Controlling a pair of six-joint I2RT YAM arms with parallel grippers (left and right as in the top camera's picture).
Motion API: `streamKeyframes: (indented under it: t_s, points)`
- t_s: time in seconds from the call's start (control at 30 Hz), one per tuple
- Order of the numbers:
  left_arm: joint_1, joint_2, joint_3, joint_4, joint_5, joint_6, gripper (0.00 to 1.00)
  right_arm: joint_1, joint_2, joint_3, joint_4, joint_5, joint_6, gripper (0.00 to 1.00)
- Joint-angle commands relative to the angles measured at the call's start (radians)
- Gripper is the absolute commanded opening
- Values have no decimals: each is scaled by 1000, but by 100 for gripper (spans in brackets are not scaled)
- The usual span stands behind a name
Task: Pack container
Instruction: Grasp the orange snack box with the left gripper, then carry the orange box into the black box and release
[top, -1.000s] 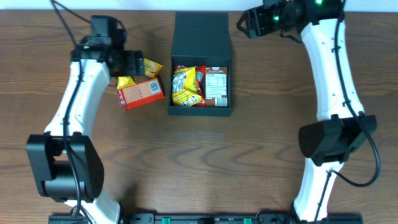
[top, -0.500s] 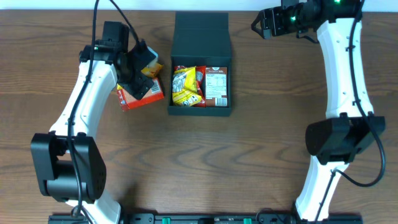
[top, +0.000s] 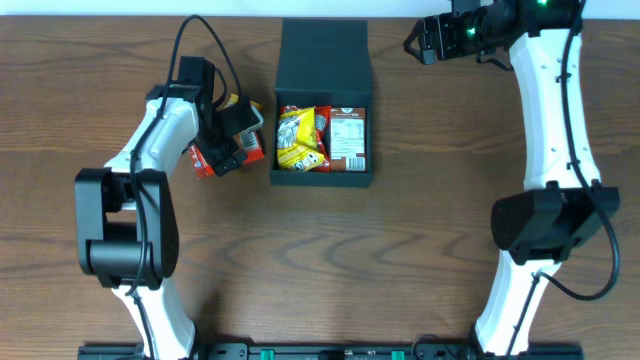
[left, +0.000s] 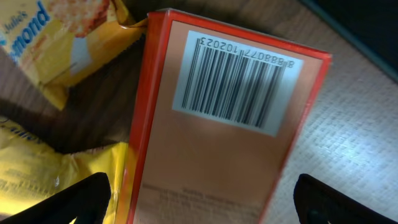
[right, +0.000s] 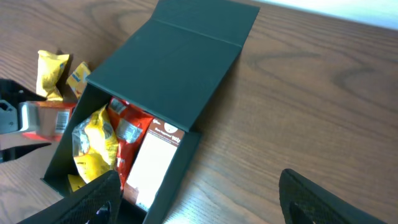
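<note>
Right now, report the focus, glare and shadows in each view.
Left wrist: barcode on the carton crisp, left fingertips dark blurs. Right wrist: container sharp, right fingertips blurred, top-right strip washed out. Overhead: even light, soft arm shadows on the table.

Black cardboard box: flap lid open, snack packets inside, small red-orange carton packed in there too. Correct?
No. The small red-orange carton lies outside, beside the matte black cardboard box, beneath the open left tool; the overhead view shows it. Flap lid open, packets inside: right.
</note>
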Motion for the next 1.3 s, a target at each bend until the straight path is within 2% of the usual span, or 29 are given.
streamKeyframes:
  t_s: [0.0,0.33,0.37,0.4,0.43,0.5,0.6,0.67,0.7,0.87,0.93,1.1,1.17,1.27]
  points:
    - [4,33,-5,36,-16,25,95,-2,6,1,-10,-4,-4,81]
    - [2,89,-5,50,-14,21,95,-2,6,1,-5,-4,-4,81]
    - [1,89,-5,49,-14,21,100,-2,6,1,-5,-4,-4,81]
    - [0,89,-5,49,-14,18,83,-2,6,1,-5,-4,-4,81]
    - [-2,89,-5,49,-14,5,70,-2,6,1,-3,-4,-4,81]
    - [-6,89,-5,49,-14,-27,52,-2,6,1,-3,-4,-4,81]
    - [-17,88,-3,49,-14,-85,45,-2,6,1,-3,-4,-4,81]
    - [-27,88,3,49,-15,-127,33,-2,6,1,-2,-3,-4,81]
    - [-33,88,9,48,-15,-155,29,-2,6,1,-2,-2,-4,81]
    - [-72,76,83,0,-16,-314,24,-3,6,1,2,3,-5,81]
    - [-86,61,138,-53,-16,-365,23,-4,6,1,2,3,-5,81]
    - [-99,16,299,-185,-22,-534,13,-4,6,1,2,3,-5,81]
    - [-99,-3,362,-202,-22,-653,13,-4,6,1,2,3,-5,81]
    - [-109,-27,409,-195,25,-916,13,-8,6,1,2,4,-5,81]
